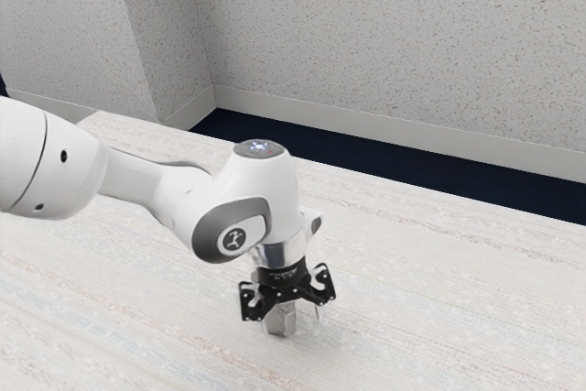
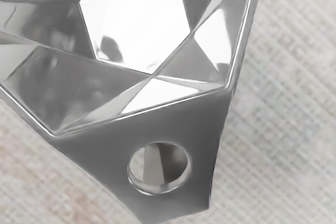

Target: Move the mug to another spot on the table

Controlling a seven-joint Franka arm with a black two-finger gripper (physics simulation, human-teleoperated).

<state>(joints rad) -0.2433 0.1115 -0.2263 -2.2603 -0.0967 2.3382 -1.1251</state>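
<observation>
- The mug, silvery and faceted, sits right under the hand, its pierced handle toward the camera.
- The gripper is low over the mug; I cannot tell whether it has closed on it.
- The step looks like the grasp, at the near middle of the surface.
- Next: secure the hold, lift clear, carry across open surface toward the far wall.

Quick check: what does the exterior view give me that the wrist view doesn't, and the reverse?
Exterior view: the arm, the tool down at the mug, the walls and dark floor beyond the table. Wrist view: the mug's faceted, shiny inside and the round hole through its handle. Shared: the mug and the pale table top.
</observation>
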